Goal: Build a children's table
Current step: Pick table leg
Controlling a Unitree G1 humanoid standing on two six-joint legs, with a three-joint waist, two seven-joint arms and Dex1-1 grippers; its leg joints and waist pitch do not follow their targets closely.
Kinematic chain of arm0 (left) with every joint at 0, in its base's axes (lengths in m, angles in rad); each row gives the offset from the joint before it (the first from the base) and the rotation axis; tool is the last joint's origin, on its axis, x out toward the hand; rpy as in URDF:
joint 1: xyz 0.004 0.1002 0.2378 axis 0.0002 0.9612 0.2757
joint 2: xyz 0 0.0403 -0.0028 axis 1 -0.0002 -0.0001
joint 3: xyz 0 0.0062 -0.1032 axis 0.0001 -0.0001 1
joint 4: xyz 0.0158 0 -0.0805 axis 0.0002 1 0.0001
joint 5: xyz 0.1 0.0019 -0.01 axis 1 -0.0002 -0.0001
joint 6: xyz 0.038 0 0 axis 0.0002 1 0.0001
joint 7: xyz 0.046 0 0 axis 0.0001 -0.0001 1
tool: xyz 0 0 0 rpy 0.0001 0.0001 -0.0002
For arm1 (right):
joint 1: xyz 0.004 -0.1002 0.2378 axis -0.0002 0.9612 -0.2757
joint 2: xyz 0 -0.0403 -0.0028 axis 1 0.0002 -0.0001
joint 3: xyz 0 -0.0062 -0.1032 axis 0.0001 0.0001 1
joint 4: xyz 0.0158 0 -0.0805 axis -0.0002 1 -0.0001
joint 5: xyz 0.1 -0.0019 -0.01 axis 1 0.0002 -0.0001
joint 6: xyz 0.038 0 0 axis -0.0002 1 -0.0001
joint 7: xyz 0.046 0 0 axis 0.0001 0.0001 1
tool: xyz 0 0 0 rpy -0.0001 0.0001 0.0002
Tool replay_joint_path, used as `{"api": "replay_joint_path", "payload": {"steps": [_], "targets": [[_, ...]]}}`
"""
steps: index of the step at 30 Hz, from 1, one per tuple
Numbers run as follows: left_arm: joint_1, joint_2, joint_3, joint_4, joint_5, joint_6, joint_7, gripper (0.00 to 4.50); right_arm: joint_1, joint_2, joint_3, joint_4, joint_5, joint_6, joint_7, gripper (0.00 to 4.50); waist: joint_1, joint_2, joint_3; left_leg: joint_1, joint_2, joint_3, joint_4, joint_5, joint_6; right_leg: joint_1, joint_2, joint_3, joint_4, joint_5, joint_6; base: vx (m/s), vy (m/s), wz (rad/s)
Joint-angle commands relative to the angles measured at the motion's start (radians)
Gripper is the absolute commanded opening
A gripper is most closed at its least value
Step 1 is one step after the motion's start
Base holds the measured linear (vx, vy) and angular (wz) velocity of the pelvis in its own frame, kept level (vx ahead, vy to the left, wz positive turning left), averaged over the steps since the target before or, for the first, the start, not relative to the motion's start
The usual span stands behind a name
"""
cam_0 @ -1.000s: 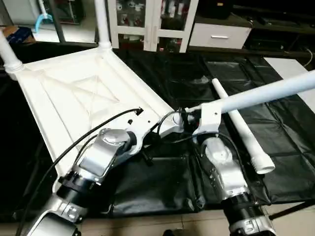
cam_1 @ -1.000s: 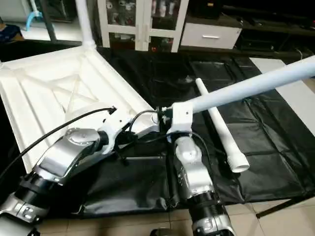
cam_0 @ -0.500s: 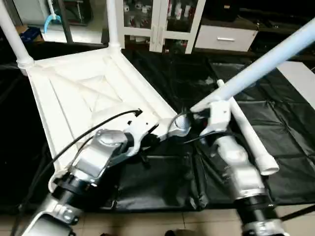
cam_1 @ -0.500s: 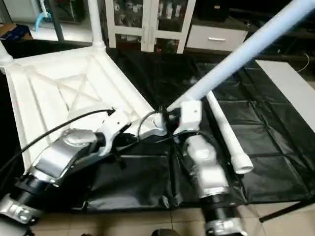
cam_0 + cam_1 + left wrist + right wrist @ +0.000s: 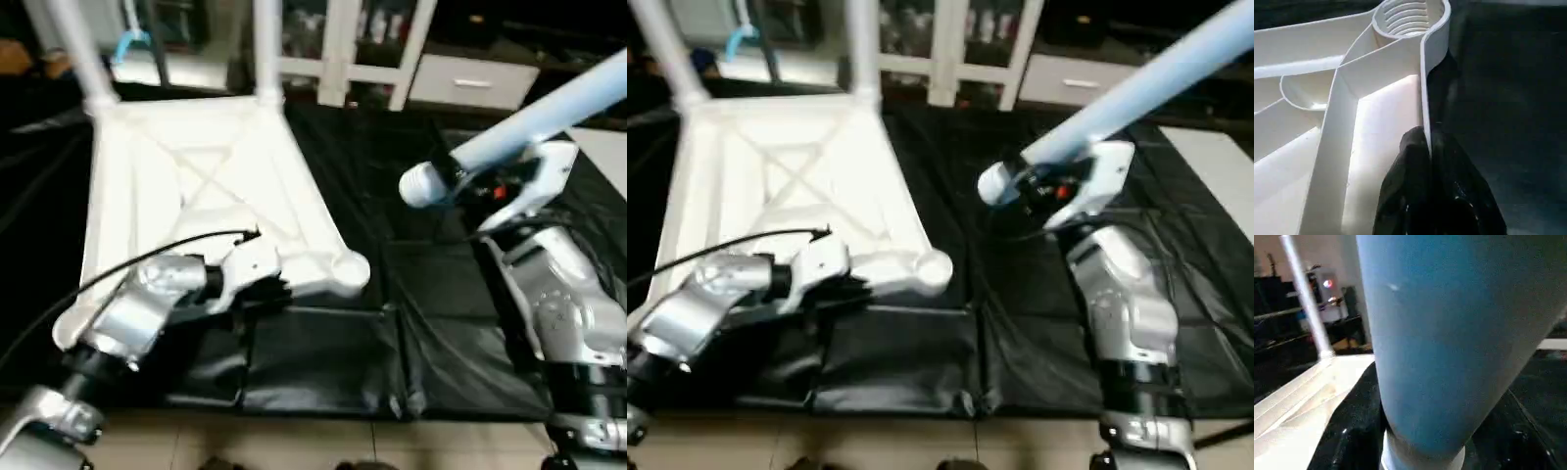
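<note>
1. Left wrist view: left gripper (image 5: pixel 1429 147) is clenched on the tabletop's side wall, one black finger either side, a little way along the rim from the near threaded corner socket (image 5: pixel 1409 17).
2. Right gripper (image 5: pixel 495 191) grasps a leg (image 5: pixel 529 122) near its thick end; the leg slants up toward the right, its butt end in the air above the black cover (image 5: pixel 431 323), well apart from the socket.
3. Tabletop (image 5: pixel 186 186) lies underside up on the black cover, X ribs showing; two legs (image 5: pixel 266 49) already stand in the far corners.
4. Step in hand, judged: bring the held leg to the near socket (image 5: pixel 350 269).
5. To do it well: swing the leg upright first, centre its end over the threads, lower straight, then twist; pinch on the rim should hold the top from turning.
</note>
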Motion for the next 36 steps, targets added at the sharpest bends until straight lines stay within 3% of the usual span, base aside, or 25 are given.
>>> {"api": "replay_joint_path", "payload": {"steps": [1, 3, 6, 9, 11, 13, 16, 17, 18, 19, 20, 21, 22, 23, 25, 26, 27, 30, 32, 36], "targets": [[-0.011, -0.016, 0.036, -0.040, -0.061, -0.063, -0.045, 0.00, 0.008, -0.032, 0.000, -0.025, -0.006, 0.018, 0.018, 1.86, -0.001, 0.022, -0.083, 0.038, 0.037, -0.010, -0.071, -0.160, -0.010, 0.042, -0.042, 0.034, -0.043, -0.080, -0.243, 0.000, 0.000, 0.00], [-0.022, -0.010, 0.055, -0.040, -0.098, -0.041, -0.088, 0.00, 0.010, -0.044, 0.006, -0.033, -0.006, 0.037, 0.018, 1.86, 0.006, 0.020, -0.083, 0.040, 0.035, -0.007, -0.069, -0.152, -0.009, 0.041, -0.043, 0.035, -0.042, -0.072, -0.243, 0.000, 0.000, 0.00], [-0.033, 0.003, 0.073, -0.047, -0.139, -0.011, -0.136, 0.55, 0.015, -0.068, 0.031, -0.030, -0.041, 0.064, 0.004, 1.86, 0.012, 0.016, -0.082, 0.036, 0.033, -0.006, -0.068, -0.145, -0.010, 0.042, -0.044, 0.037, -0.040, -0.089, -0.237, 0.000, 0.000, 0.00], [-0.057, 0.013, 0.115, -0.059, -0.203, 0.030, -0.177, 0.64, 0.025, -0.089, 0.049, -0.043, -0.058, 0.103, -0.003, 1.86, 0.014, 0.013, -0.077, 0.034, 0.032, -0.007, -0.070, -0.198, -0.031, 0.041, -0.047, 0.037, -0.047, -0.172, -0.229, 0.000, 0.000, 0.00], [-0.088, 0.006, 0.159, -0.059, -0.241, 0.068, -0.163, 0.95, 0.026, -0.099, 0.060, -0.049, -0.075, 0.119, -0.003, 1.86, 0.010, 0.012, -0.075, 0.035, 0.031, -0.008, -0.070, -0.224, -0.040, 0.038, -0.046, 0.037, -0.052, -0.223, -0.215, 0.000, 0.000, 0.00], [-0.134, -0.022, 0.218, -0.044, -0.274, 0.092, -0.109, 1.00, 0.024, -0.112, 0.075, -0.059, -0.092, 0.137, 0.000, 1.86, 0.009, 0.011, -0.076, 0.035, 0.031, -0.009, -0.068, -0.232, -0.046, 0.039, -0.047, 0.036, -0.056, -0.252, -0.205, 0.000, 0.000, 0.00], [-0.200, -0.087, 0.277, -0.022, -0.285, 0.144, 0.029, 1.33, 0.025, -0.166, 0.149, -0.080, -0.167, 0.146, 0.025, 1.86, 0.010, 0.010, -0.075, 0.032, 0.031, -0.012, -0.066, -0.231, -0.048, 0.040, -0.046, 0.035, -0.058, -0.270, -0.191, 0.000, 0.000, 0.00], [-0.258, -0.209, 0.356, -0.032, -0.361, 0.276, 0.222, 1.33, 0.029, -0.229, 0.248, -0.111, -0.244, 0.152, 0.079, 1.86, 0.008, 0.010, -0.075, 0.029, 0.034, -0.012, -0.064, -0.225, -0.058, 0.046, -0.045, 0.035, -0.050, -0.248, -0.200, 0.000, 0.000, 0.00], [-0.258, -0.209, 0.356, -0.032, -0.361, 0.276, 0.222, 1.40, 0.029, -0.229, 0.248, -0.111, -0.244, 0.152, 0.079, 1.86, 0.015, 0.012, -0.075, 0.034, 0.035, -0.012, -0.060, -0.227, -0.059, 0.045, -0.045, 0.034, -0.052, -0.236, -0.208, 0.000, 0.000, 0.00], [-0.275, -0.255, 0.387, -0.040, -0.398, 0.314, 0.294, 1.40, 0.027, -0.245, 0.274, -0.120, -0.266, 0.154, 0.091, 1.86, 0.018, 0.009, -0.074, 0.037, 0.032, -0.009, -0.058, -0.237, -0.036, 0.037, -0.049, 0.036, -0.062, -0.249, -0.213, 0.000, 0.000, 0.00], [-0.281, -0.297, 0.403, -0.070, -0.461, 0.355, 0.330, 1.49, 0.024, -0.263, 0.304, -0.132, -0.283, 0.163, 0.111, 1.86, 0.015, 0.003, -0.076, 0.021, 0.031, -0.015, -0.060, -0.220, -0.030, 0.050, -0.048, 0.033, -0.059, -0.255, -0.205, 0.000, 0.000, 0.00], [-0.281, -0.297, 0.403, -0.070, -0.461, 0.355, 0.330, 1.49, 0.024, -0.263, 0.304, -0.132, -0.283, 0.163, 0.111, 1.86, 0.016, 0.003, -0.078, 0.024, 0.033, -0.014, -0.059, -0.217, -0.028, 0.049, -0.049, 0.033, -0.056, -0.251, -0.202, 0.000, 0.000, 0.00], [-0.276, -0.363, 0.402, -0.144, -0.561, 0.398, 0.357, 1.75, 0.010, -0.283, 0.352, -0.151, -0.312, 0.186, 0.129, 1.85, 0.016, 0.004, -0.078, 0.021, 0.033, -0.016, -0.059, -0.200, -0.022, 0.052, -0.048, 0.032, -0.053, -0.230, -0.209, 0.000, 0.000, 0.00], [-0.273, -0.390, 0.398, -0.176, -0.600, 0.417, 0.367, 1.81, 0.002, -0.290, 0.372, -0.161, -0.307, 0.220, 0.140, 1.85, 0.018, 0.002, -0.082, 0.021, 0.034, -0.015, -0.057, -0.176, -0.013, 0.052, -0.046, 0.032, -0.052, -0.191, -0.219, 0.000, 0.000, 0.00], [-0.264, -0.428, 0.383, -0.220, -0.635, 0.446, 0.366, 1.88, -0.019, -0.305, 0.412, -0.176, -0.316, 0.271, 0.155, 1.85, 0.017, -0.002, -0.082, 0.017, 0.033, -0.014, -0.055, -0.153, 0.009, 0.054, -0.043, 0.032, -0.049, -0.149, -0.237, 0.000, 0.000, 0.00], [-0.264, -0.428, 0.383, -0.220, -0.635, 0.446, 0.366, 2.17, -0.019, -0.305, 0.412, -0.176, -0.316, 0.271, 0.155, 1.85, 0.016, -0.003, -0.082, 0.017, 0.033, -0.014, -0.054, -0.150, 0.013, 0.055, -0.043, 0.032, -0.048, -0.146, -0.237, 0.000, 0.000, 0.00], [-0.261, -0.439, 0.383, -0.229, -0.636, 0.456, 0.370, 2.17, -0.027, -0.314, 0.430, -0.184, -0.324, 0.286, 0.166, 1.85, 0.016, -0.001, -0.081, 0.016, 0.032, -0.013, -0.053, -0.152, 0.022, 0.054, -0.044, 0.033, -0.051, -0.156, -0.229, 0.000, 0.000, 0.00], [-0.256, -0.467, 0.402, -0.271, -0.637, 0.503, 0.393, 2.28, -0.037, -0.359, 0.499, -0.203, -0.395, 0.304, 0.194, 1.85, 0.014, -0.003, -0.077, 0.021, 0.032, -0.013, -0.054, -0.179, 0.013, 0.053, -0.041, 0.033, -0.061, -0.231, -0.198, 0.000, 0.000, 0.00], [-0.255, -0.469, 0.415, -0.301, -0.665, 0.544, 0.419, 2.56, -0.038, -0.344, 0.497, -0.205, -0.395, 0.319, 0.191, 1.85, 0.014, 0.000, -0.076, 0.023, 0.035, -0.015, -0.054, -0.201, -0.006, 0.049, -0.043, 0.032, -0.062, -0.270, -0.185, 0.000, 0.000, 0.00], [-0.246, -0.468, 0.425, -0.329, -0.733, 0.585, 0.440, 2.82, -0.043, -0.339, 0.506, -0.206, -0.396, 0.349, 0.193, 1.85, 0.014, -0.001, -0.076, 0.023, 0.033, -0.016, -0.055, -0.208, -0.009, 0.047, -0.040, 0.031, -0.064, -0.269, -0.178, 0.000, 0.000, 0.00]]}}
